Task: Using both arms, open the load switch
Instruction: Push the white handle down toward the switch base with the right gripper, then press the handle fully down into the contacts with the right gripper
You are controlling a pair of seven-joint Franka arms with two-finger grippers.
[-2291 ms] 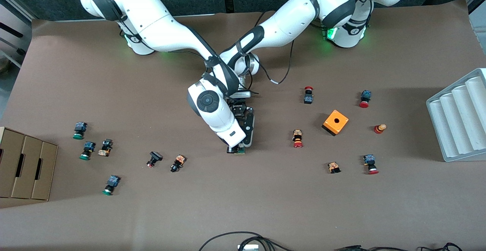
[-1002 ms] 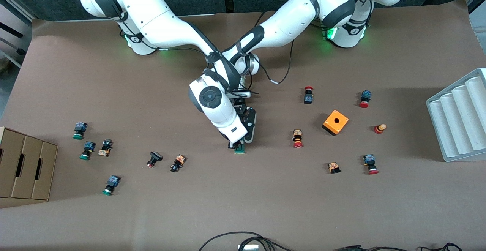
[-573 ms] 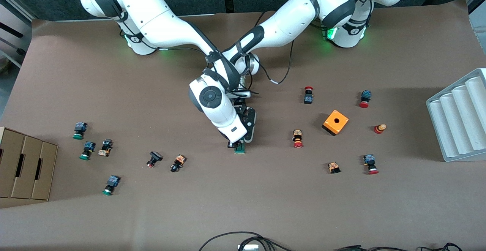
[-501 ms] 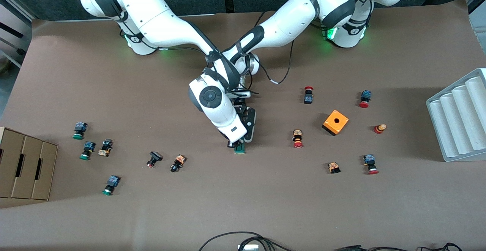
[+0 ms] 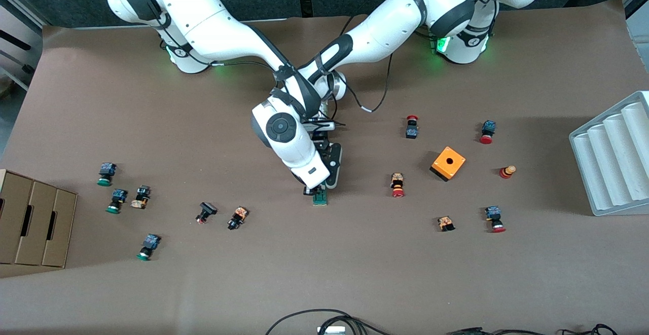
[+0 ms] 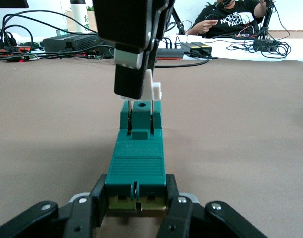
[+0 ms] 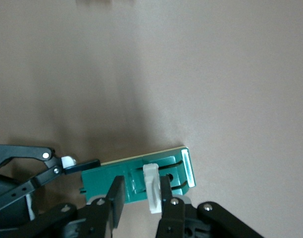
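Observation:
The load switch (image 5: 320, 199), a slim dark-green block, lies on the brown table near its middle. My left gripper (image 5: 326, 189) lies low along the table, shut on one end of the load switch (image 6: 136, 166), a finger (image 6: 177, 213) on each side. My right gripper (image 5: 313, 189) comes down from above on the other end. Its fingers (image 7: 167, 196) are closing round the white sliding piece (image 7: 151, 188) and the green post beside it. In the left wrist view the white piece (image 6: 154, 91) stands up above the green body under the right gripper (image 6: 134, 82).
An orange cube box (image 5: 448, 163) and several red-capped push buttons (image 5: 398, 184) lie toward the left arm's end. More buttons (image 5: 237, 218) lie toward the right arm's end, by a cardboard box (image 5: 33, 223). A white ridged tray (image 5: 616, 152) sits at the table's edge.
My right gripper has drawn back a little toward the bases, uncovering more of the green switch. Over the last second almost nothing has moved. The left gripper has stayed put.

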